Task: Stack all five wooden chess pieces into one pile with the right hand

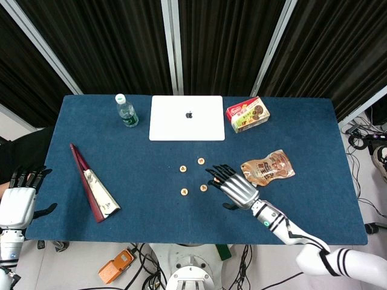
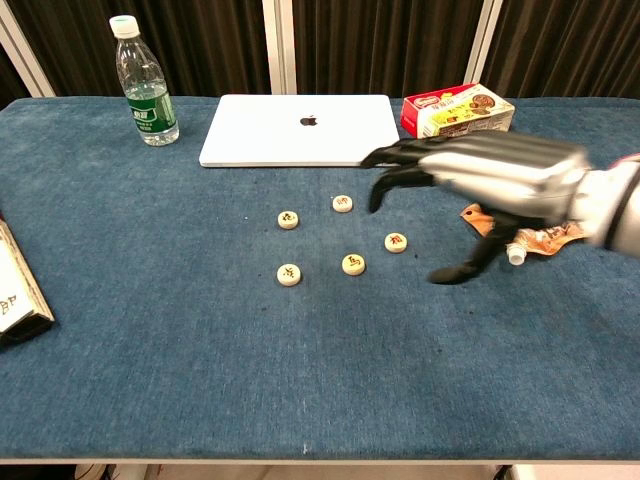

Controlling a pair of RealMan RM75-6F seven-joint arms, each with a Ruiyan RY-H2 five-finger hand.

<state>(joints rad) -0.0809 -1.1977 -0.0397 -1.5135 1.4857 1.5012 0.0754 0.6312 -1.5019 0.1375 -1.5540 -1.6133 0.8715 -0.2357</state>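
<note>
Right hand (image 2: 490,180) hovered over the table (image 1: 121,139), fingers (image 1: 216,174) spread and holding nothing, above the right side of the pieces. Five wooden pieces lay flat and apart on the blue cloth: one (image 2: 288,219) at upper left, one (image 2: 343,204) at the top, one (image 2: 396,242) at right beneath the fingers, one (image 2: 353,264) at lower middle, one (image 2: 289,274) at lower left. None was stacked. Left hand (image 1: 18,202) rested off the left edge, empty, fingers apart. A laptop (image 1: 187,118) lay beyond the pieces.
</note>
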